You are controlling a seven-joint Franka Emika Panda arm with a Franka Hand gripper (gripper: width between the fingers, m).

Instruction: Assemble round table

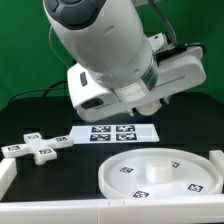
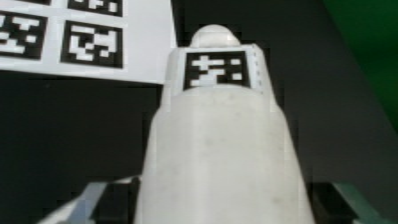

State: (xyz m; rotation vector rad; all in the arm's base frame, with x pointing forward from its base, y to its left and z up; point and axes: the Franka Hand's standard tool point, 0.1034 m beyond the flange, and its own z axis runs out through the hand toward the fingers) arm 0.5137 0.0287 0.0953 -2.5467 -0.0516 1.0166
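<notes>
Exterior view: the arm and its hand fill the upper half. On the dark table the marker board lies in the middle. The cross piece lies flat near it, on the exterior view's left. The round disc lies rim up at the front, on the exterior view's right.

Wrist view: the gripper pinches the thick leg between its fingers. The leg hangs above the table, its tagged end close to the marker board's edge.
</notes>
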